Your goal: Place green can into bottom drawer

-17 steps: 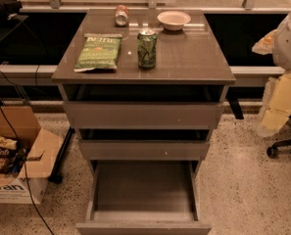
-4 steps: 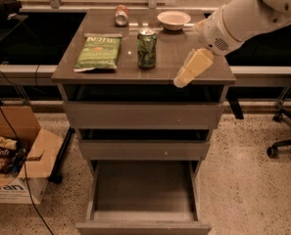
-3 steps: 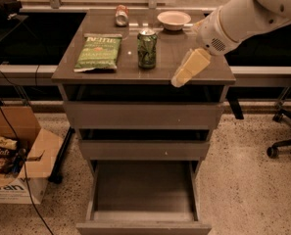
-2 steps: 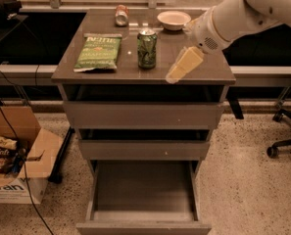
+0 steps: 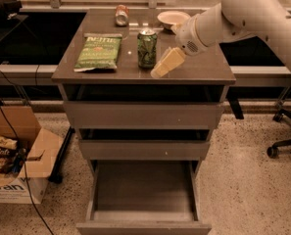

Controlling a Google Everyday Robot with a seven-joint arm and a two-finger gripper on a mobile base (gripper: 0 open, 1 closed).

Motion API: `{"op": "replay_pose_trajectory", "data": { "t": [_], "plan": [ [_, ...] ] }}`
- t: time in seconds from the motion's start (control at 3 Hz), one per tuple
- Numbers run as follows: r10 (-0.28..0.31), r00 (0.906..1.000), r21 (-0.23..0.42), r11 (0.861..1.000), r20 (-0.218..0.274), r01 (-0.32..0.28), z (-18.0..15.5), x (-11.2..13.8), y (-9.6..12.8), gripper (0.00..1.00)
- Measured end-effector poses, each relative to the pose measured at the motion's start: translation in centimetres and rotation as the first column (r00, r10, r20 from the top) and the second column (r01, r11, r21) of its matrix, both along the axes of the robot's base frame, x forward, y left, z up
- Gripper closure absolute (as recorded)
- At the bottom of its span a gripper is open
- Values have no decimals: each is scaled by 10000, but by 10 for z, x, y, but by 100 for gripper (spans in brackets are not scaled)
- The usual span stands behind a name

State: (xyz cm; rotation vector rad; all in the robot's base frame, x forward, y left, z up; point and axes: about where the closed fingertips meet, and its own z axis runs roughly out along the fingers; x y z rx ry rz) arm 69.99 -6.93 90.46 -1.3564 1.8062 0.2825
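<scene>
The green can (image 5: 147, 48) stands upright in the middle of the cabinet top (image 5: 204, 67). It has a dark green patterned body and a silver rim. My gripper (image 5: 165, 64) reaches in from the upper right on a white arm. Its cream-coloured end sits just right of the can, well above the top and near the height of the can's upper part. The bottom drawer (image 5: 143, 186) is pulled fully out under two shallower drawers, and its box inside holds nothing.
A flat green chip bag (image 5: 100, 52) lies left of the can. A reddish-silver can (image 5: 121, 15) lies at the back, and a white bowl (image 5: 173, 19) sits at the back right. A cardboard box (image 5: 10, 165) stands on the floor at left. Chair wheels (image 5: 282, 146) show at right.
My arm has swung in from the right edge of the view and the gripper has moved left across the cabinet top toward the green can. The can has not moved.
</scene>
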Motion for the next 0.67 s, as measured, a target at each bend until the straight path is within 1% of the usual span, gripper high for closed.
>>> {"op": "replay_pose_trajectory", "data": {
  "t": [0.33, 0.67],
  "plan": [
    [315, 9995, 429, 9986, -101, -310, -14, 21, 20, 0],
    [695, 9974, 852, 9941, -186, -677, -24, 42, 42, 0]
  ]
}}
